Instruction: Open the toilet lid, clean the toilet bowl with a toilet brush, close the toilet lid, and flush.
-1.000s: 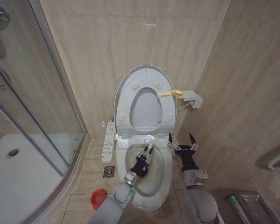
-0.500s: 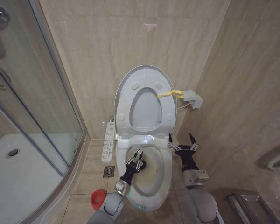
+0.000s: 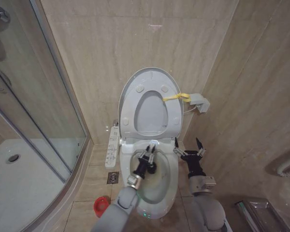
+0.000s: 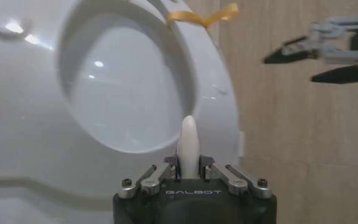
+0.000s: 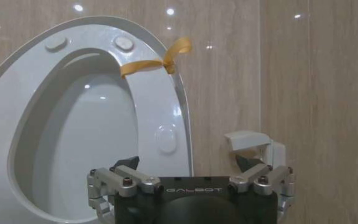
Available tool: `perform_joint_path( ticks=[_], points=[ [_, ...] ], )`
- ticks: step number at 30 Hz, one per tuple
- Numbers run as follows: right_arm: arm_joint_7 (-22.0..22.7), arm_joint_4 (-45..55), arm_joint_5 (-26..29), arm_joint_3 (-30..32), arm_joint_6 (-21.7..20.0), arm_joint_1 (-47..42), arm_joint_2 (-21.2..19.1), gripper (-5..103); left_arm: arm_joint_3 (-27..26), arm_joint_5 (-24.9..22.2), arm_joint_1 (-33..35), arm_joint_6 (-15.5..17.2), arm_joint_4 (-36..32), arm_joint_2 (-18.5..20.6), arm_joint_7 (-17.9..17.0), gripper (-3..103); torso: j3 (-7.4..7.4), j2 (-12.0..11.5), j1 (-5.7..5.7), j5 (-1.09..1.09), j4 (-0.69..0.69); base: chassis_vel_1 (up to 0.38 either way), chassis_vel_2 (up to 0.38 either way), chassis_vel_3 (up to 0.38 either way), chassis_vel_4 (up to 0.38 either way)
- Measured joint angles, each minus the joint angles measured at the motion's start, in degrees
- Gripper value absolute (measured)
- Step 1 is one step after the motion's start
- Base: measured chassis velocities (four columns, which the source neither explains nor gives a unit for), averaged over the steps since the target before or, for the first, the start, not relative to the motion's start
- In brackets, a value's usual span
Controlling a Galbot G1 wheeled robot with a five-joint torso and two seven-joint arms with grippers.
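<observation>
Red cup holder (image 3: 101, 206) on the floor tiles, left of the toilet. Over the toilet bowl (image 3: 171, 166), left gripper (image 3: 147, 153) with fingers clamped on the white handle of the toilet brush (image 4: 188, 144); dark bristle head visible. Right gripper (image 3: 187, 146) just beside the bowl's right rim, fingers spread apart, holding nothing. Behind, toilet lid (image 3: 135, 82) upright against the wall, yellow strap (image 3: 176, 97) at its right edge.

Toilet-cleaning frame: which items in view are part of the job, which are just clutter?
In play:
- toilet lid, raised
- toilet bowl
- toilet brush, handle in the left gripper
- red cup holder on the floor
- right gripper, open beside the bowl

Just there:
- shower tray
- glass shower door
- floor drain
</observation>
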Motion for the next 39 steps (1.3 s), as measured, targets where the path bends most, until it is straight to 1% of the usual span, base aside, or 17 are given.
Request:
perform_joint_path(
  ticks=[2, 4, 5, 8, 11, 12, 16, 19, 22, 28, 35, 39],
  points=[
    [0.0, 0.0, 0.0, 0.0, 0.0, 0.0, 0.0, 100, 0.72, 0.06, -0.15, 0.1, 0.44, -0.65, 0.03, 21, 0.0, 0.0, 0.0, 0.0, 0.0, 0.0, 0.0, 0.0, 0.0],
    [0.0, 0.0, 0.0, 0.0, 0.0, 0.0, 0.0, 100, 1.75, 0.14, -0.44, 0.35, 1.24, -2.14, 0.14, 21, 0.0, 0.0, 0.0, 0.01, 0.0, 0.0, 0.0, 0.0, 0.0],
    [0.0, 0.0, 0.0, 0.0, 0.0, 0.0, 0.0, 100, 1.75, 0.14, -0.44, 0.35, 1.24, -2.14, 0.14, 21, 0.0, 0.0, 0.0, 0.01, 0.0, 0.0, 0.0, 0.0, 0.0],
    [0.0, 0.0, 0.0, 0.0, 0.0, 0.0, 0.0, 100, 2.52, 0.24, -1.13, 0.59, 2.62, -4.06, 0.42, 21, 0.0, 0.0, 0.0, -0.01, 0.0, 0.0, 0.0, 0.0, 0.0],
    [0.0, 0.0, 0.0, 0.0, 0.0, 0.0, 0.0, 100, 2.53, 0.68, -1.37, 0.58, 4.23, -4.49, 0.76, 21, -0.01, 0.0, 0.0, -0.01, 0.0, 0.0, 0.0, 0.0, 0.0],
    [0.0, 0.0, 0.0, 0.0, 0.0, 0.0, 0.0, 100, 2.52, 1.06, -1.48, 0.58, 5.19, -4.52, 0.89, 21, 0.0, 0.0, 0.0, 0.0, 0.02, 0.0, 0.0, 0.0, 0.0],
    [0.0, 0.0, 0.0, 0.0, 0.0, 0.0, 0.0, 100, 2.52, 1.12, -1.93, 0.88, 5.4, -4.57, 0.97, 21, 0.0, 0.0, 0.0, 0.0, 0.02, 0.0, 0.0, 0.0, 0.0],
    [0.0, 0.0, 0.0, 0.0, 0.0, 0.0, 0.0, 100, 2.5, 1.11, -3.31, 1.32, 3.93, -5.28, 0.91, 21, 0.0, 0.0, 0.0, -0.02, -0.01, 0.0, 0.0, 0.0, 0.0],
    [0.0, 0.0, 0.0, -0.01, 0.0, 0.0, 0.0, 100, 2.69, 1.1, -4.24, 1.32, 3.83, -5.55, 0.92, 21, 0.0, 0.0, 0.0, -0.02, -0.02, 0.0, 0.0, 0.0, 0.0],
    [0.0, 0.0, 0.0, 0.0, 0.0, 0.0, 0.0, 100, 3.4, 0.96, -5.19, 1.21, 7.68, -5.58, 1.07, 21, 0.0, 0.0, 0.0, -0.02, 0.01, 0.0, 0.0, 0.0, 0.0],
    [0.0, 0.0, 0.0, 0.0, 0.0, 0.0, 0.0, 100, 3.54, 0.27, -8.22, 1.7, 7.33, -5.55, 1.09, 21, 0.0, 0.0, 0.0, -0.02, 0.0, 0.0, 0.0, 0.0, 0.0],
    [0.0, 0.0, 0.0, 0.0, 0.0, 0.0, 0.0, 100, 5.26, 0.06, -8.81, 2.1, 9.71, -5.53, 1.5, 21, 0.0, 0.0, 0.0, 0.0, 0.0, 0.0, 0.0, 0.0, 0.0]
  ],
)
